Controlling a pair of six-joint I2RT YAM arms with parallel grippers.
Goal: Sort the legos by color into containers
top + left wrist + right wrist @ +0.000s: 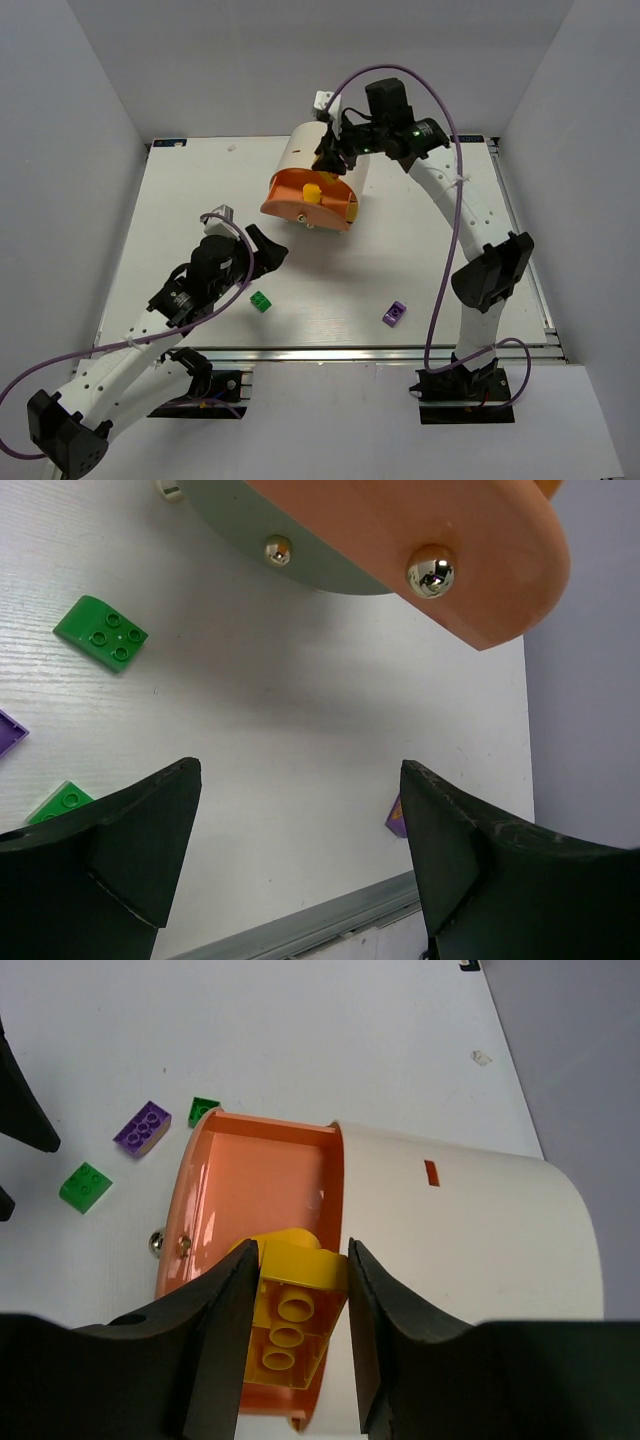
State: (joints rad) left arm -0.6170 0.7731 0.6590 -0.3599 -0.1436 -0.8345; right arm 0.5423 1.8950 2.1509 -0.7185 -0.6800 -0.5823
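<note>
Nearest the front edge of the white counter [200, 200] lie two loose bricks, well apart from each other: a green brick [261, 301] toward the left and a purple brick [394, 313] toward the right, both flat on the surface with nothing touching them. Just beyond the green one, the left pincer [268, 247] hangs above the counter with its black fingers spread wide and nothing between them; its wrist view shows only bare counter in the gap. Farther back, near the middle of the counter, an orange drawer [290, 205] stands pulled out of a cream drum [300, 150], its curved front facing the left arm and carrying a shiny round knob [430, 570]. Over the open drawer, the right pincer [300, 1250] reaches in from the right side, about half open, with its two fingers pressed against opposite sides of a yellow brick [290, 1310], whose hollow underside faces the wrist camera. That brick sits inside the drawer's outline, close to the drum's wall; whether it touches the drawer floor cannot be told.
</note>
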